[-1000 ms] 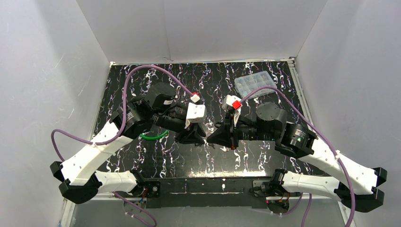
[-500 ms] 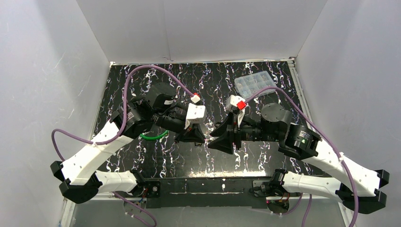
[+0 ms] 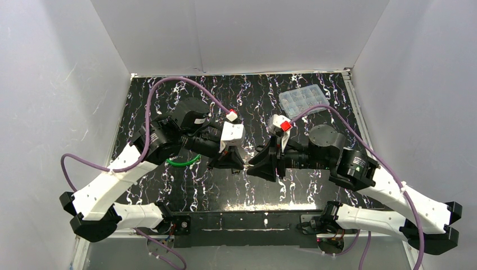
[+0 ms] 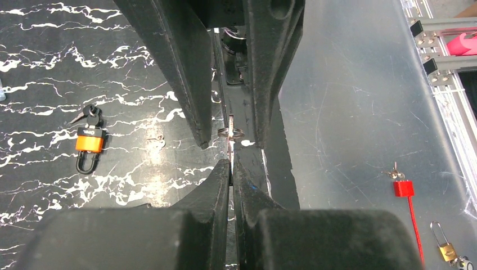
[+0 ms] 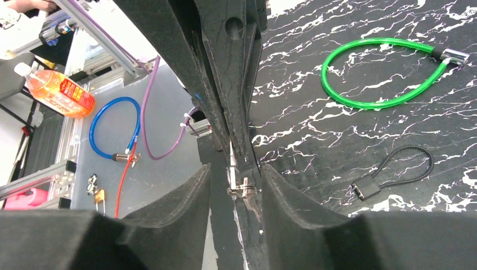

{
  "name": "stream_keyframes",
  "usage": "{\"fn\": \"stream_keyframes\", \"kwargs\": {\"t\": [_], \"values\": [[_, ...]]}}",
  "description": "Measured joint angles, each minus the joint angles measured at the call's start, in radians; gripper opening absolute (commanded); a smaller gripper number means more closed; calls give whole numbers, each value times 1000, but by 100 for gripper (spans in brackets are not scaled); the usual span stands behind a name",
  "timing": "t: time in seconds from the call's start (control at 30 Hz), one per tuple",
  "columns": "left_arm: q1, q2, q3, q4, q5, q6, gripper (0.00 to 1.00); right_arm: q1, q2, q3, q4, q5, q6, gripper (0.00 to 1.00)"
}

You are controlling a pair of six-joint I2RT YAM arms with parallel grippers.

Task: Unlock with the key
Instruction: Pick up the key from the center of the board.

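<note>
Left hand (image 4: 230,169): fingers pressed flat together on a small key (image 4: 230,152), pinched across its thin edge. Its split ring (image 4: 229,133) hangs just past the fingertips.

Right hand (image 5: 235,169): jaws stand partly apart, one on each side of the key and of the left fingertips. No contact with the key is visible. Both hands meet nose to nose above the middle of the table (image 3: 185,191).

Surroundings: an orange padlock (image 4: 90,145) lies flat on the table, well apart from the hands, with spare keys touching its top. A green cable lock (image 5: 388,73) and a black cable lock (image 5: 394,171) lie further off. Which lock this key fits cannot be told.

Assessment: the step in hand appears to be a hand-over or regrip of the key.
- The right hand should close squarely on the key's head, not on the loose ring, or the key would swing.
- The blade should be left free and in line with the fingers.
- The left hand should let go only once that grip looks firm.
- A skewed pinch risks dropping the key.
</note>
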Motion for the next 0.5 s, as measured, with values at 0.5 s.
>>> {"fn": "stream_keyframes", "kwargs": {"t": [0.5], "values": [[0,1,5,-8,-6,-14,27,0,-6,-34,78,8,34,1]]}}
